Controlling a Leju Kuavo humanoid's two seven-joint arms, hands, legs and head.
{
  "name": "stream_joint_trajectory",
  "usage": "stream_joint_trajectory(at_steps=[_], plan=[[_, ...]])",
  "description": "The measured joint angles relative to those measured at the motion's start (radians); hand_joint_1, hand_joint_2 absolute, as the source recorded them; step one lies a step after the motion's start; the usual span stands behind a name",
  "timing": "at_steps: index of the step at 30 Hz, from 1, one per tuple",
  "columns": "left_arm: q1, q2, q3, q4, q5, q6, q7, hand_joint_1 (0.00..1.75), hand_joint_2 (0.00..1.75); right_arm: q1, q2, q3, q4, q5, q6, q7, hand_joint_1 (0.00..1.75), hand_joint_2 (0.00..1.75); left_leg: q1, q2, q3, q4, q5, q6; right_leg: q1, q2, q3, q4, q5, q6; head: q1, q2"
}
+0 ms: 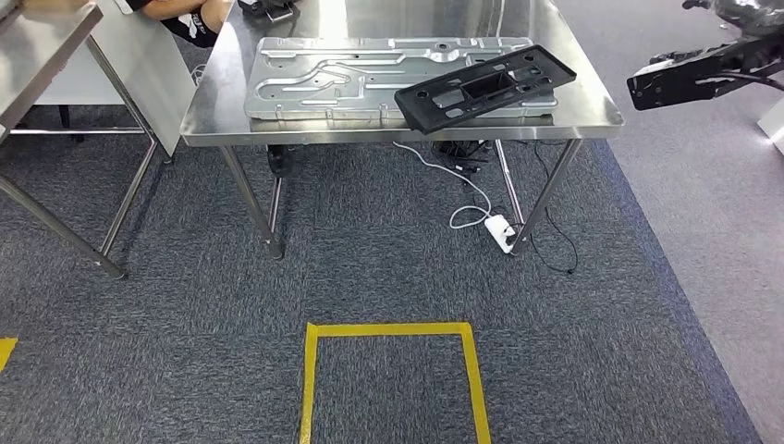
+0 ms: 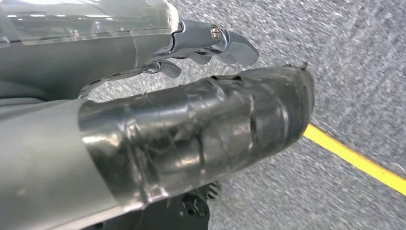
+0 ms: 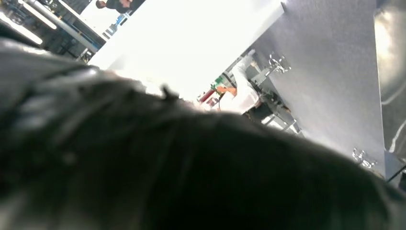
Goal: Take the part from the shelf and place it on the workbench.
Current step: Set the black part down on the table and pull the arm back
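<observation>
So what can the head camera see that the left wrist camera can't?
Only the head view shows the steel workbench, with a silver metal panel and a black part lying on top, plus a white power strip on the floor underneath. Only the left wrist view shows the left robot hand up close, its thumb wrapped in shiny black tape, holding nothing. Both show the grey carpet and yellow tape.

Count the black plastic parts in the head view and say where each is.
1: one black part lies on the workbench, overlapping the metal panel; the robot's right arm is in the air at the right edge. Others may be out of frame.
</observation>
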Motion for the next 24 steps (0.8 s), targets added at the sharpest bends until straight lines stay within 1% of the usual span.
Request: stream_joint_trajectory(at_steps=[1, 2, 3, 4, 5, 6, 7, 8, 9, 10, 11, 12, 13, 14, 15, 16, 17, 18, 19, 20, 21, 22, 23, 24], plan=[[0.0, 0.0, 0.0, 0.0, 0.0, 0.0, 0.0, 0.0, 0.0, -0.001, 0.0, 0.0, 0.0, 0.0, 0.0, 0.0, 0.0, 0.0, 0.001, 0.0, -0.017, 0.009, 0.007, -0.003, -0.002, 0.0, 0.036, -0.024, 0.027, 0.003, 0.0, 0.0], [0.0, -0.001, 0.0, 0.0, 0.001, 0.0, 0.0, 0.0, 0.0, -0.002, 0.0, 0.0, 0.0, 0.0, 0.0, 0.0, 0.0, 0.0, 0.003, 0.001, -0.033, 0.021, 0.012, -0.007, -0.005, 0.0, 0.086, -0.081, 0.039, 0.007, 0.0, 0.0], [0.0, -0.001, 0.0, 0.0, 0.001, 0.0, 0.001, 0.0, 0.0, -0.003, 0.0, 0.0, 0.0, -0.001, 0.0, 0.0, 0.0, 0.0, 0.002, -0.001, -0.047, 0.034, 0.015, -0.012, -0.005, 0.0, 0.141, -0.151, 0.032, 0.009, 0.0, 0.0], [0.0, -0.001, 0.0, 0.0, 0.001, 0.0, 0.001, 0.0, 0.0, -0.005, 0.0, 0.0, 0.0, -0.002, 0.0, 0.0, 0.0, 0.0, 0.0, -0.002, -0.058, 0.045, 0.018, -0.017, -0.005, 0.001, 0.183, -0.211, 0.013, 0.006, 0.0, 0.0], [0.0, -0.001, 0.0, 0.0, 0.001, 0.0, 0.001, 0.0, 0.0, -0.007, 0.001, 0.0, 0.0, -0.003, -0.001, 0.0, 0.0, 0.0, -0.002, -0.004, -0.066, 0.053, 0.023, -0.022, -0.003, 0.001, 0.207, -0.25, -0.007, 0.001, -0.001, 0.0], [0.0, -0.001, 0.0, 0.0, 0.001, 0.0, 0.001, 0.0, 0.0, -0.007, 0.001, 0.0, 0.0, -0.004, -0.001, 0.0, 0.0, 0.0, -0.004, -0.005, -0.072, 0.057, 0.029, -0.027, 0.0, 0.0, 0.213, -0.266, -0.015, -0.008, -0.001, 0.0], [0.002, -0.001, 0.0, 0.0, 0.002, -0.001, 0.001, 0.0, 0.0, -0.007, 0.001, 0.0, 0.001, -0.004, -0.001, 0.0, 0.0, 0.0, -0.005, -0.006, -0.077, 0.057, 0.037, -0.033, -0.001, -0.001, 0.207, -0.266, -0.012, -0.018, -0.001, 0.0], [0.003, -0.001, 0.0, 0.0, 0.002, -0.002, 0.001, 0.0, 0.0, -0.007, 0.002, 0.0, 0.002, -0.005, -0.001, 0.0, 0.0, 0.0, -0.003, -0.007, -0.084, 0.061, 0.035, -0.038, -0.002, -0.003, 0.198, -0.266, -0.003, -0.028, -0.001, 0.0], [0.005, -0.001, 0.0, 0.0, 0.002, -0.002, 0.001, 0.0, 0.0, -0.007, 0.002, 0.001, 0.003, -0.005, -0.001, 0.0, 0.0, 0.0, -0.002, -0.008, -0.094, 0.074, 0.018, -0.044, -0.003, -0.005, 0.187, -0.267, 0.006, -0.038, -0.001, 0.0], [0.006, -0.001, 0.0, 0.0, 0.002, -0.003, 0.001, 0.0, 0.0, -0.007, 0.004, 0.001, 0.003, -0.006, -0.001, 0.0, 0.0, 0.0, 0.0, -0.009, -0.108, 0.103, -0.017, -0.05, -0.004, -0.006, 0.175, -0.268, 0.018, -0.048, -0.001, 0.0], [0.006, -0.001, 0.0, 0.0, 0.002, -0.003, 0.001, 0.0, 0.0, -0.007, 0.005, 0.001, 0.004, -0.006, -0.001, 0.0, 0.0, 0.0, 0.003, -0.009, -0.124, 0.149, -0.064, -0.054, -0.003, -0.006, 0.162, -0.267, 0.029, -0.054, -0.001, 0.0], [0.005, -0.001, 0.0, 0.0, 0.002, -0.003, 0.001, 0.0, 0.0, -0.008, 0.006, 0.001, 0.004, -0.008, -0.001, 0.0, 0.0, 0.0, 0.003, -0.009, -0.141, 0.211, -0.113, -0.058, -0.001, -0.004, 0.148, -0.267, 0.04, -0.058, -0.001, 0.0], [0.004, -0.001, 0.0, 0.0, 0.003, -0.003, 0.001, 0.0, 0.0, -0.007, 0.006, 0.001, 0.005, -0.01, -0.002, 0.0, 0.0, 0.0, 0.004, -0.009, -0.154, 0.274, -0.149, -0.059, 0.0, -0.003, 0.133, -0.266, 0.051, -0.059, -0.001, 0.0], [0.003, -0.001, 0.0, 0.0, 0.003, -0.003, 0.001, 0.0, 0.0, -0.007, 0.006, 0.001, 0.005, -0.011, -0.002, 0.0, 0.0, 0.0, 0.004, -0.01, -0.158, 0.322, -0.162, -0.059, 0.003, -0.001, 0.119, -0.265, 0.062, -0.06, -0.001, 0.0], [0.003, -0.001, 0.0, 0.0, 0.003, -0.003, 0.001, 0.0, 0.0, -0.007, 0.006, 0.001, 0.006, -0.013, -0.002, 0.0, 0.0, 0.0, 0.004, -0.01, -0.149, 0.343, -0.154, -0.056, 0.006, 0.0, 0.104, -0.264, 0.073, -0.06, -0.001, 0.0], [0.002, -0.001, 0.0, 0.0, 0.003, -0.003, 0.001, 0.0, 0.0, -0.007, 0.006, 0.001, 0.006, -0.015, -0.003, 0.0, 0.0, 0.0, 0.002, -0.01, -0.123, 0.328, -0.13, -0.05, 0.009, 0.001, 0.091, -0.264, 0.083, -0.06, -0.001, 0.0], [0.002, -0.001, 0.0, 0.0, 0.004, -0.003, 0.001, 0.0, 0.0, -0.008, 0.006, 0.001, 0.006, -0.017, -0.003, 0.0, 0.0, 0.0, -0.001, -0.011, -0.079, 0.28, -0.103, -0.04, 0.013, 0.002, 0.08, -0.263, 0.093, -0.06, -0.001, 0.0], [0.002, 0.0, 0.0, 0.0, 0.005, -0.003, 0.001, 0.0, 0.0, -0.008, 0.005, 0.001, 0.006, -0.018, -0.004, 0.0, 0.0, 0.0, -0.005, -0.011, -0.024, 0.208, -0.093, -0.026, 0.016, 0.002, 0.071, -0.264, 0.102, -0.059, -0.001, 0.0], [0.001, 0.0, 0.0, 0.0, 0.005, -0.002, 0.001, 0.0, 0.0, -0.01, 0.004, 0.001, 0.006, -0.02, -0.005, 0.0, 0.0, 0.0, -0.01, -0.011, 0.031, 0.13, -0.095, -0.015, 0.018, 0.001, 0.066, -0.265, 0.111, -0.057, -0.001, 0.0], [0.0, 0.001, 0.0, 0.0, 0.006, -0.002, 0.002, 0.0, 0.0, -0.011, 0.002, 0.001, 0.006, -0.021, -0.006, 0.0, 0.0, 0.0, -0.014, -0.011, 0.071, 0.069, -0.103, -0.006, 0.018, -0.001, 0.063, -0.268, 0.12, -0.053, -0.001, 0.0], [0.0, 0.002, 0.0, 0.0, 0.006, -0.001, 0.002, 0.0, 0.0, -0.012, 0.001, 0.001, 0.007, -0.022, -0.006, 0.0, 0.0, 0.0, -0.018, -0.011, 0.091, 0.03, -0.111, 0.0, 0.016, -0.004, 0.063, -0.273, 0.13, -0.048, -0.001, 0.0], [0.0, 0.002, 0.0, 0.0, 0.007, 0.0, 0.002, 0.0, 0.0, -0.013, 0.0, 0.001, 0.007, -0.024, -0.007, 0.0, 0.0, 0.0, -0.02, -0.011, 0.095, 0.012, -0.106, 0.002, 0.014, -0.006, 0.064, -0.281, 0.142, -0.043, -0.001, 0.0], [0.0, 0.002, 0.0, 0.0, 0.007, 0.001, 0.002, 0.0, 0.0, -0.013, 0.0, 0.001, 0.007, -0.026, -0.007, 0.0, 0.0, 0.0, -0.018, -0.01, 0.091, 0.001, -0.091, 0.006, 0.012, -0.007, 0.063, -0.289, 0.15, -0.037, -0.001, 0.0], [0.0, 0.001, 0.0, 0.0, 0.008, 0.001, 0.002, 0.0, 0.0, -0.014, -0.002, 0.001, 0.008, -0.029, -0.008, 0.0, 0.0, 0.0, -0.016, -0.008, 0.088, -0.012, -0.073, 0.011, 0.013, -0.006, 0.06, -0.289, 0.144, -0.033, -0.001, 0.0]])
